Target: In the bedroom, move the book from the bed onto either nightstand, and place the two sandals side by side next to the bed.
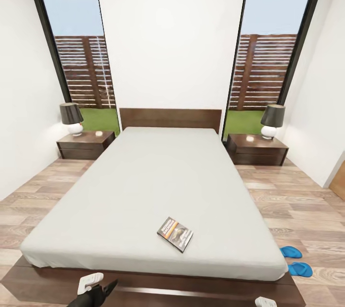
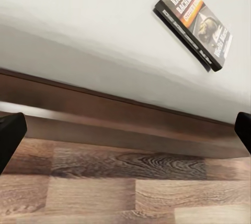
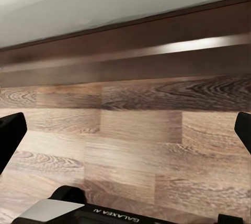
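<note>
The book lies flat on the pale grey mattress of the bed, near its foot end and right of centre. In the left wrist view the book shows its dark cover, white lettering and orange band. Two blue sandals sit on the floor by the bed's right foot corner, a little apart. A nightstand flanks the headboard on the left, another nightstand on the right. My left gripper is open, low before the bed's foot frame. My right gripper is open over the floor.
Each nightstand carries a dark-shaded lamp and a small round object. The dark platform frame juts out past the mattress at the foot. Wood-plank floor runs along both sides of the bed. A brown panel stands at the right wall.
</note>
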Controlling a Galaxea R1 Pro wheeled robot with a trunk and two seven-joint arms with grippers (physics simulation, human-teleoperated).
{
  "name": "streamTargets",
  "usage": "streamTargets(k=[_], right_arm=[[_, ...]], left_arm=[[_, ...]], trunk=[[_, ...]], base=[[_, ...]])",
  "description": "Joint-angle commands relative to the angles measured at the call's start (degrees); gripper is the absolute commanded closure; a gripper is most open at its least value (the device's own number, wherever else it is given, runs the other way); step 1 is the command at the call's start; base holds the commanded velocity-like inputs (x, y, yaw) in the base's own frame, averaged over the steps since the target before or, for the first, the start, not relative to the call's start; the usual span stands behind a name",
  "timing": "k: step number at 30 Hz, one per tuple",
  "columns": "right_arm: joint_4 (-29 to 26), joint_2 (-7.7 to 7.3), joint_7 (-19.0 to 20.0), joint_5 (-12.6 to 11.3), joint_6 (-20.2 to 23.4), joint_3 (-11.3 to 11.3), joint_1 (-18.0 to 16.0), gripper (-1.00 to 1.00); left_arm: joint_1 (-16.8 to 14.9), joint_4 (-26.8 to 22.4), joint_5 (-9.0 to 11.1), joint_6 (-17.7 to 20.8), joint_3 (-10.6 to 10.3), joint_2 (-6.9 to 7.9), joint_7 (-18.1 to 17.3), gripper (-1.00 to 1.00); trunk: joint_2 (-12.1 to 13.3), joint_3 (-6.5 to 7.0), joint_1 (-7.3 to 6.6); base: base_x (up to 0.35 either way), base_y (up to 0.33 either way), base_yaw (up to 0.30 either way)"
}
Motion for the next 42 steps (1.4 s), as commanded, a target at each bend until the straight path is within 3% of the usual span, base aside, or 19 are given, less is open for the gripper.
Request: streamTargets(k=[1,42], right_arm=[[0.1,-0.03,0.2,-0.3,-0.1,0.1,0.0,-1.0],[0.1,-0.03,0.2,-0.3,-0.1,0.1,0.0,-1.0]], left_arm=[[0.0,0.1,0.4,-0.1,-0.2,0.02,-0.2,-1.0],[0.0,0.1,0.4,-0.1,-0.2,0.02,-0.2,-1.0]], trunk=[[0.4,0.12,-0.22],[16.8,7.48,-9.23]], base=[[0.0,0.0,0.0],[0.0,0.0,0.0]])
